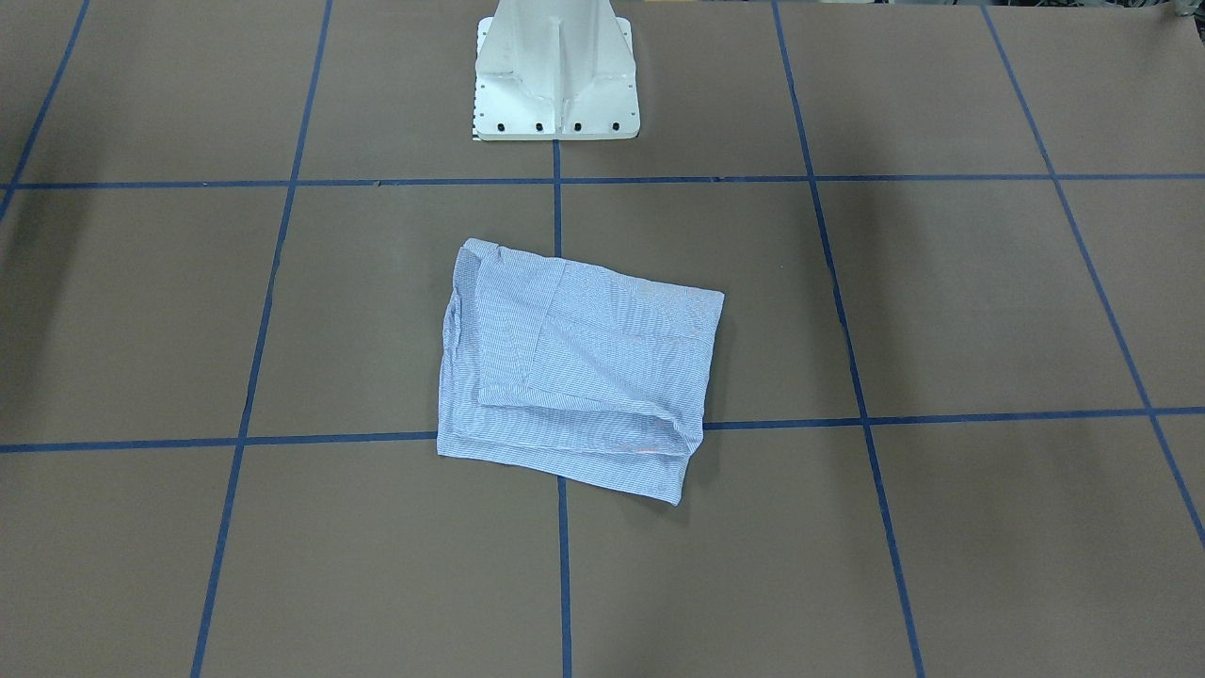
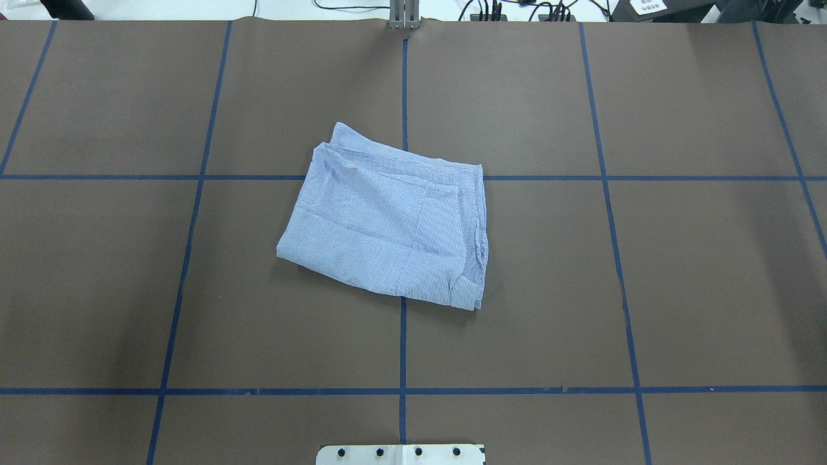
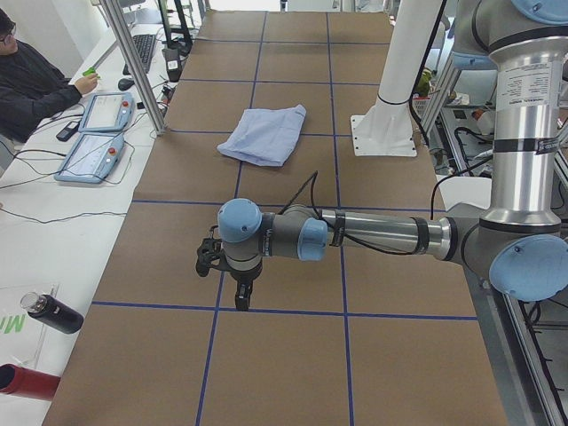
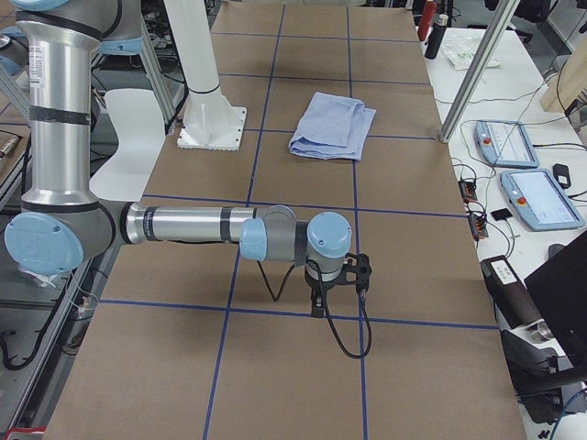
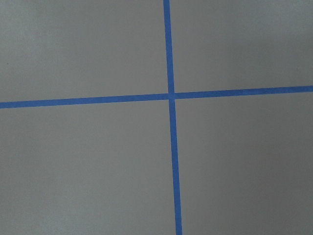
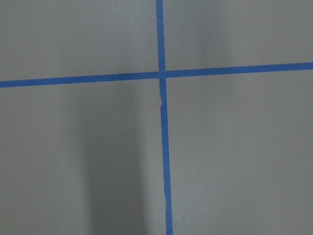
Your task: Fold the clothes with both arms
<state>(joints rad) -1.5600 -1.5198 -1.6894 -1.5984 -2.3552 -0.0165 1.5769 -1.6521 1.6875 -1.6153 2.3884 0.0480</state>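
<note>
**foldbot_fan:** Where's everything sitting right now?

**ur5_tinkerer:** Left to right: the left gripper (image 3: pixel 241 300) hangs over bare table (image 2: pixel 129 290) at its own end, well apart from the cloth. Only the side camera catches it, so I can't tell if the fingers are spread or together. The shirt (image 2: pixel 387 226) lies mid-table as a layered rectangle across the centre tape line (image 2: pixel 403 349). The right gripper (image 4: pixel 318 307) is the same deal at the other end, can't tell either.

**foldbot_fan:** How would it handle?

**ur5_tinkerer:** My guess is light, floppy and thin, with layers that slide. I'd pinch through every layer, one arm on the left edge and one on the stacked right edge near the cuff (image 2: pixel 462 296). Lift low or it'll flop open.
</note>
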